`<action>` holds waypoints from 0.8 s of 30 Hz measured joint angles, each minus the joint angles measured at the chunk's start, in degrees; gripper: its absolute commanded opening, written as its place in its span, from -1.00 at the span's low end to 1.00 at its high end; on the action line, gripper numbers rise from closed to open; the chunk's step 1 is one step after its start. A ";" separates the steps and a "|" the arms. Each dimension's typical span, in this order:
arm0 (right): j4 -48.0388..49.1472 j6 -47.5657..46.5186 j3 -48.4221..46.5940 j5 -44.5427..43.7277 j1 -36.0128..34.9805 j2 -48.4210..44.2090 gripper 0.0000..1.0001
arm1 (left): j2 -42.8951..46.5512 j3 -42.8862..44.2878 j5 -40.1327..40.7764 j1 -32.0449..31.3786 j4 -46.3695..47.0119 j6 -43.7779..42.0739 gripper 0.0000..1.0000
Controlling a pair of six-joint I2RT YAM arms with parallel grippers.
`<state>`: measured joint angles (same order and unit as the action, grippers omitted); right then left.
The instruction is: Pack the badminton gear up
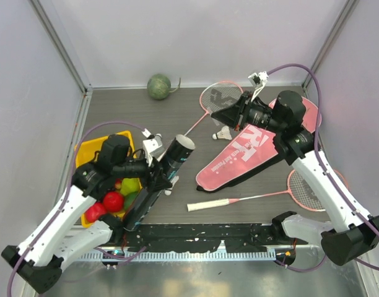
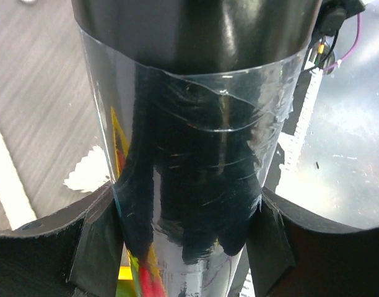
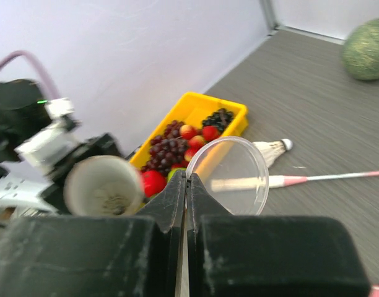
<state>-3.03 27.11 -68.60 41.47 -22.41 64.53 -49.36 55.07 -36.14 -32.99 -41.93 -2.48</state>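
Black tube clamped by left gripper, held tilted above table, mouth uncapped, contents unclear. Clear lid pinched at rim by right gripper, jaws almost together. Shuttlecock and rackets seen loose on table by pink bag. Nothing judged bagged; most packing judged undone.

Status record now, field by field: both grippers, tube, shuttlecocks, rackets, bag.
left gripper: shut on black tube
black tube: tilted, mouth uncapped
right gripper: shut on clear lid, pinched at rim
bag-side shuttlecock: on table beside pink bag
tray-side shuttlecock: on table near yellow tray
far racket: on table, outside bag
near racket: on table, outside bag
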 measured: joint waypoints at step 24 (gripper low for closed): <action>-8.76 -6.05 2.64 -32.76 -11.69 30.56 -0.88 | 40.83 -28.20 21.66 0.00 38.62 -8.48 -1.00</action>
<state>-11.79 21.06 -65.95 8.71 -34.11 95.09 -8.54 26.87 -14.48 -32.99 -3.31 -10.96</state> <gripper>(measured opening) 0.058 0.684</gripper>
